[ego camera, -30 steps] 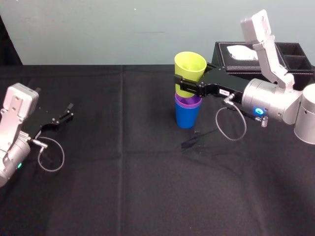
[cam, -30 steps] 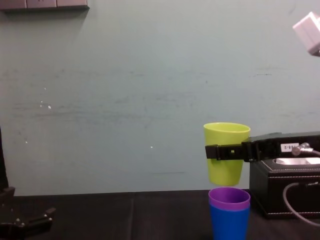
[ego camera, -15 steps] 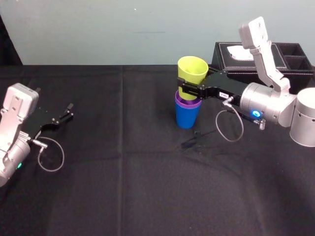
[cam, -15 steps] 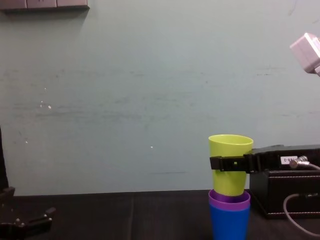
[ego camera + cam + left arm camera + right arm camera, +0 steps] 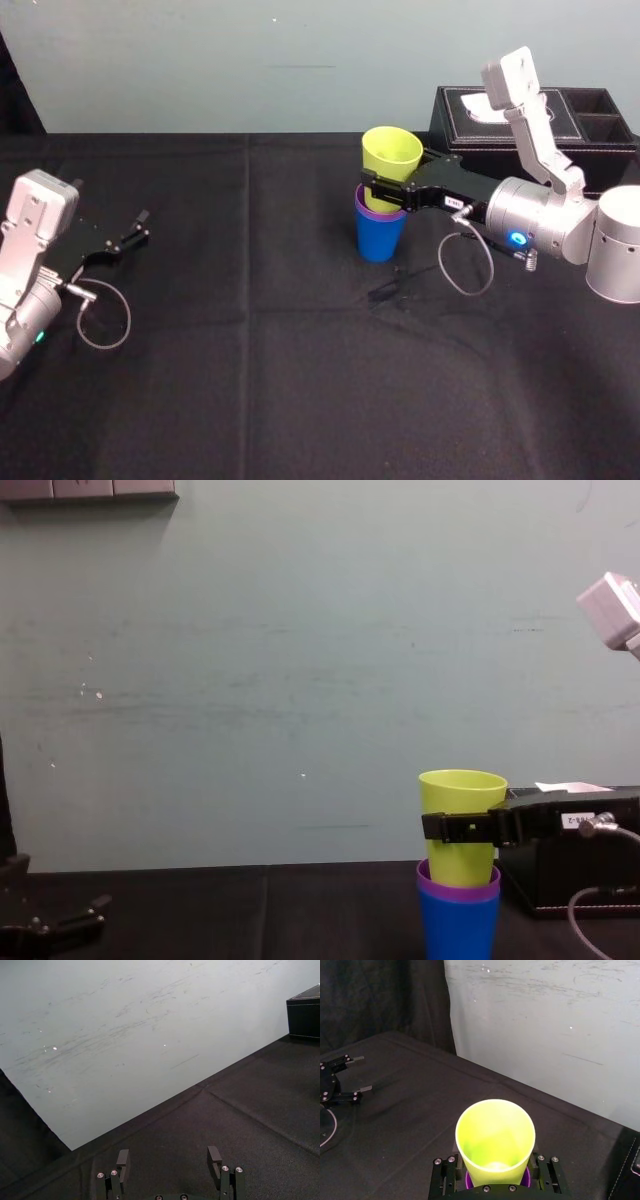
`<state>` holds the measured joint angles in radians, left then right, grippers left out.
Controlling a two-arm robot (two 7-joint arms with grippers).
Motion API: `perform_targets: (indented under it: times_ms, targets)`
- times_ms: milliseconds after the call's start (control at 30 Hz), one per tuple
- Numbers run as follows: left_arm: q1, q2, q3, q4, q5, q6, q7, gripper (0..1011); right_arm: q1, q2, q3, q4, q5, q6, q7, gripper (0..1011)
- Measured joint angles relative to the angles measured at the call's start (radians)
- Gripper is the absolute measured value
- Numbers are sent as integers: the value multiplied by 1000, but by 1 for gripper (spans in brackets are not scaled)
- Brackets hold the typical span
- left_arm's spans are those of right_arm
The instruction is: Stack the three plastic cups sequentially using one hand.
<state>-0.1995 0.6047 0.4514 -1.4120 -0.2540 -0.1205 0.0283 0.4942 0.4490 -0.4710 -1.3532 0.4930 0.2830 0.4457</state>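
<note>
Yellow-green cup sits partway in purple cup, upper right; right gripper jaws squeeze it; next, lower and let go; left gripper rests open.

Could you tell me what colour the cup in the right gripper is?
Yellow-green; the cup shows best in the right wrist view.

Smooth, faintly glossy plastic: the yellow-green cup, purple cup and blue cup, on matt woven cloth; behind the cups, a stitched leather tissue box.
</note>
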Motion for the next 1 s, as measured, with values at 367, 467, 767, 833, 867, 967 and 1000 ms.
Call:
perform_targets:
  times_ms: [367,467,767,833,867,967,1000]
  targets:
    - [0,0,0,0,0,0,0,1011,-3,-4,-1,4,-5,-4,0,726]
    - [0,0,0,0,0,0,0,1012,-3,-4,-1,3,-5,-4,0,748]
    - [0,0,0,0,0,0,0,1011,-3,-3,-1,3,-4,-4,1,982]
    - [0,0,0,0,0,0,0,1011,-3,-3,-1,2,-4,-4,1,1003]
    - [0,0,0,0,0,0,0,1011,-3,-3,-1,2,-4,-4,1,1003]
    - [0,0,0,0,0,0,0,1011,-3,-3,-1,2,-4,-4,1,1003]
    - [0,0,0,0,0,0,0,1011,-3,-3,-1,2,-4,-4,1,1003]
